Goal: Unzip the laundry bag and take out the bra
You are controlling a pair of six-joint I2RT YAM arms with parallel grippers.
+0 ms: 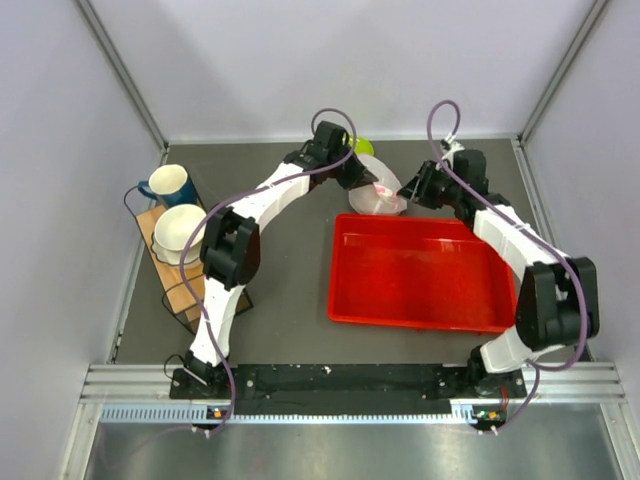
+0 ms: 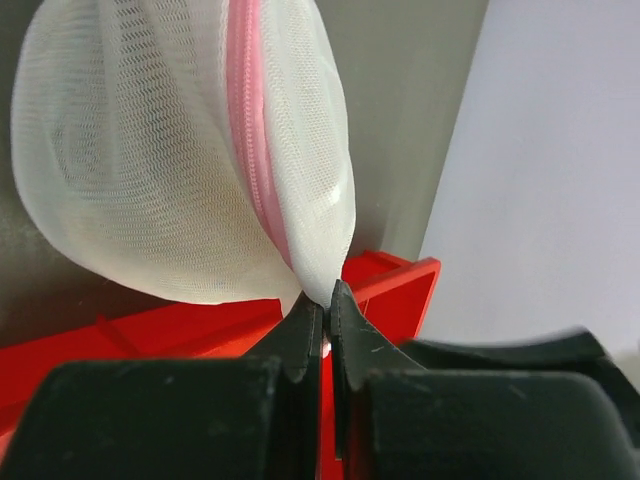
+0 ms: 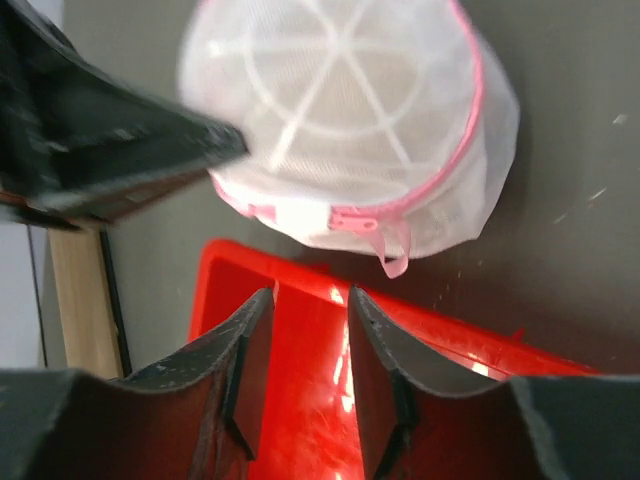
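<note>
The laundry bag [image 1: 376,190] is a round white mesh pouch with pink zipper trim, just behind the red tray's far edge. My left gripper [image 2: 328,290] is shut on the bag's edge [image 2: 320,240] next to the pink zipper [image 2: 250,140]. In the right wrist view the bag [image 3: 350,120] shows its pink zipper pull and ribbon tab [image 3: 392,245] hanging toward me. My right gripper [image 3: 305,300] is open and empty, over the tray's far edge, a short way from the tab. The bra is hidden; no orange fabric shows through the mesh.
The red tray [image 1: 420,272] lies in front of the bag. A lime-green plate [image 1: 363,146] peeks out behind the left gripper. A wooden rack [image 1: 178,275] at the left holds a blue mug [image 1: 168,184] and a white bowl [image 1: 180,230].
</note>
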